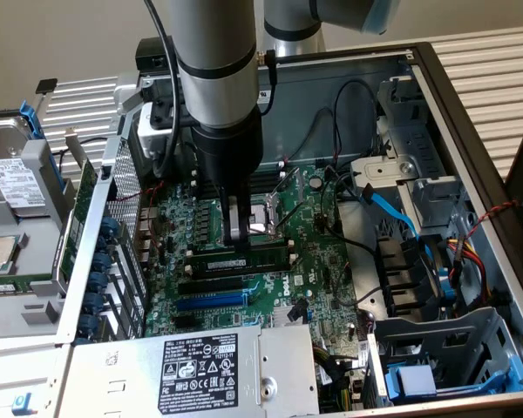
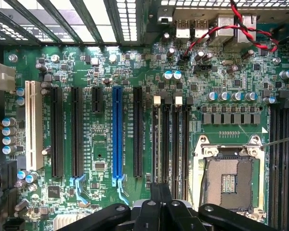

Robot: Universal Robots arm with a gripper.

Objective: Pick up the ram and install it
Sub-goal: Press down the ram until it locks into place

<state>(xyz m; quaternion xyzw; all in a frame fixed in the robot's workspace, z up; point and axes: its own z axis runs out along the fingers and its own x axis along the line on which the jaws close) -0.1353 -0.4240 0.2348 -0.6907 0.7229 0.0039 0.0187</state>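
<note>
From the exterior view's left: a hard drive (image 1: 13,178) with a white label sat in a grey caddy outside the case; beside it a loose green card (image 1: 72,239) stood on edge against the open computer case (image 1: 471,122); white slatted panels lay behind and to the right of the case; a plain beige wall closed the room behind. Low in the case a silver power supply (image 1: 200,370) with a black label lay flat; above it the green motherboard (image 1: 318,287) lay flat too, a blue expansion slot (image 1: 211,300) and black slots crossing it. The grey arm came down over the board's middle; the gripper (image 1: 238,233) hung right over the ram (image 1: 244,259), which lay along the memory slots just beside the CPU socket (image 1: 266,222); fingers reached down to the stick's top edge, cannot tell if clamped on it or how far apart. Further right: a light-blue cable (image 1: 392,213), black cables, red and yellow wires (image 1: 471,248), and a grey drive cage (image 1: 444,357) with blue tabs. Wrist view: white slot (image 2: 33,125), blue slot (image 2: 117,134), black memory slots (image 2: 171,134), bare socket (image 2: 229,180); black gripper body (image 2: 159,214) at the frame edge.
</note>
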